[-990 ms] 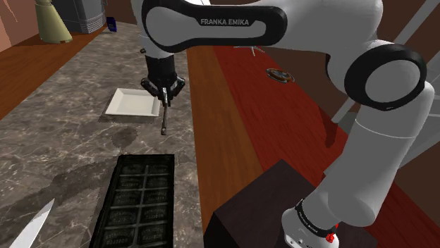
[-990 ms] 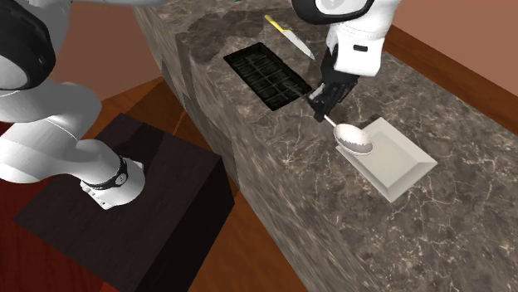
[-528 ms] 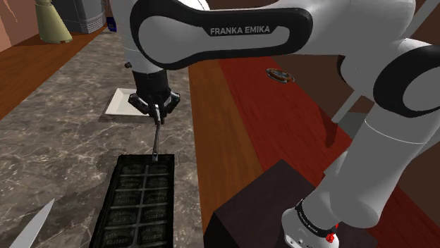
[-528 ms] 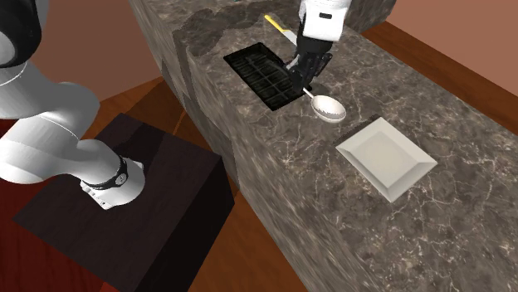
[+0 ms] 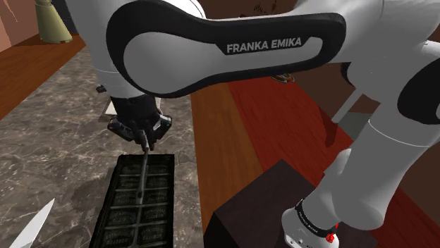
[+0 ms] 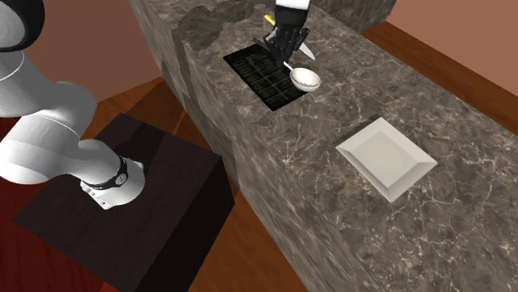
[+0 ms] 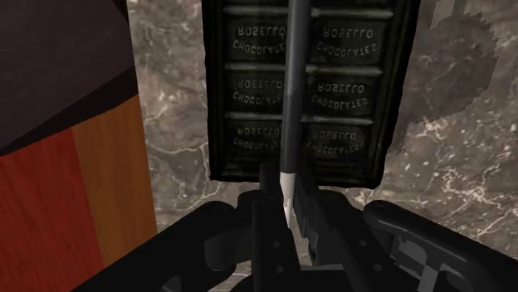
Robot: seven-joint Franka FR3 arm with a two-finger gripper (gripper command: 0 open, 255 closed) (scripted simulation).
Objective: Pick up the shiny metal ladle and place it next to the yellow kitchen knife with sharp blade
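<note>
Lower left in the shoulder view, the pale blade of the yellow-handled kitchen knife (image 5: 32, 227) lies on the dark marble counter (image 5: 56, 141). To its right, the all-black gripper (image 5: 144, 139) hangs over a dark embossed chocolate slab (image 5: 137, 204). Its fingers are clamped on the thin handle of the shiny metal ladle (image 5: 144, 169), which appears lifted off the stone. The handle runs lengthwise along the slab. In the second exterior view, the round silvery bowl sits lower right of the gripper, with the knife near, toward the upper centre.

Knife (image 5: 32, 227) cut off by shoulder view's edge.
</note>
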